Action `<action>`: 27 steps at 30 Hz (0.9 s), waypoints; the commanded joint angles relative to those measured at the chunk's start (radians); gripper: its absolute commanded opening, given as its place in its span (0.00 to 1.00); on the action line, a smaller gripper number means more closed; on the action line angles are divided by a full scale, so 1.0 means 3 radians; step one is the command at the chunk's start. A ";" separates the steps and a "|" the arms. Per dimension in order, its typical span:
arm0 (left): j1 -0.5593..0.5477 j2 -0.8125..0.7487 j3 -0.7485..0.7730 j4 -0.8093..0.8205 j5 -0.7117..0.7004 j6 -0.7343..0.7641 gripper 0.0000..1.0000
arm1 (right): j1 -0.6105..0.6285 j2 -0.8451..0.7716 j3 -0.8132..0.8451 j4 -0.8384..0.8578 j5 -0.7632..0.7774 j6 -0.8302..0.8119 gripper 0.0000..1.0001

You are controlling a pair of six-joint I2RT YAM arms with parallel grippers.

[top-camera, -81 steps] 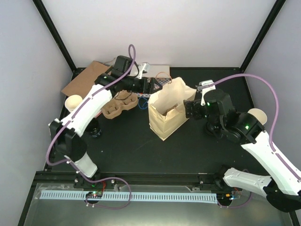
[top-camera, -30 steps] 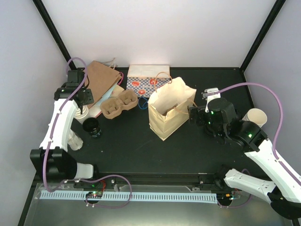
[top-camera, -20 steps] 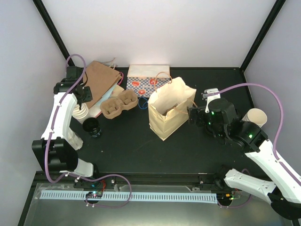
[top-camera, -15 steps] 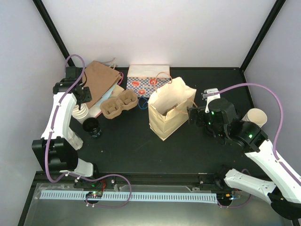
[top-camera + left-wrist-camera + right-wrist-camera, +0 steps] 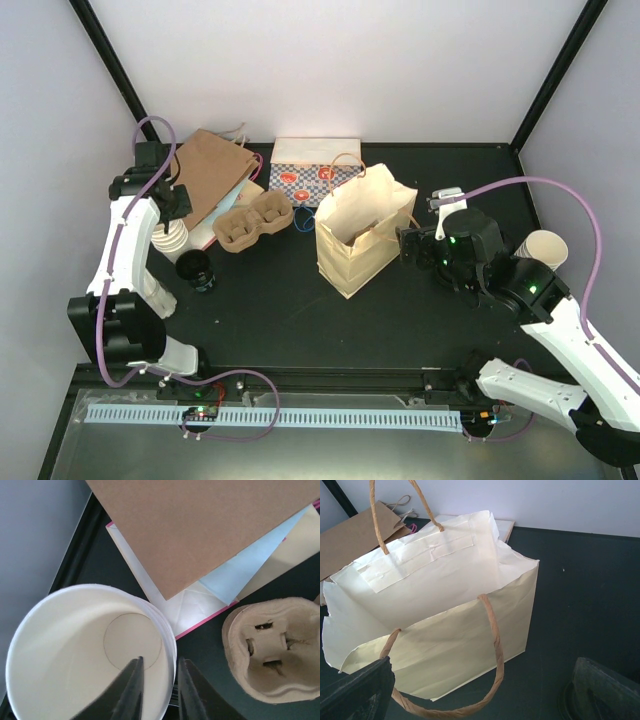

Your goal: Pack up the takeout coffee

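Not packed yet: coffee [image 5: 197,270] standing nr left edge of worktop [image 5: 280,300], outside open bag [image 5: 360,235] mid-worktop, right claw [image 5: 405,243] wide beside bag, left claw [image 5: 160,661] narrow astride rim of empty cup stack [image 5: 65,645], so pick-up + drop-in both left to do

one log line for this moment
left gripper: astride cup stack rim | right gripper: open beside paper bag | takeout coffee: on table, unpacked
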 commanded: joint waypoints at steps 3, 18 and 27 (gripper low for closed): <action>0.0030 -0.0019 0.0058 -0.0030 0.0042 0.0017 0.02 | -0.0017 -0.0059 0.0027 0.0035 0.0008 -0.0026 1.00; -0.0054 -0.0376 0.0237 -0.0214 -0.0269 -0.0064 0.01 | -0.0017 -0.0081 0.0037 0.0021 -0.0002 -0.0020 1.00; -0.0201 -0.0706 0.0942 -0.0496 -0.0006 -0.0062 0.02 | -0.0017 -0.0106 -0.0024 0.0041 0.0040 -0.0025 1.00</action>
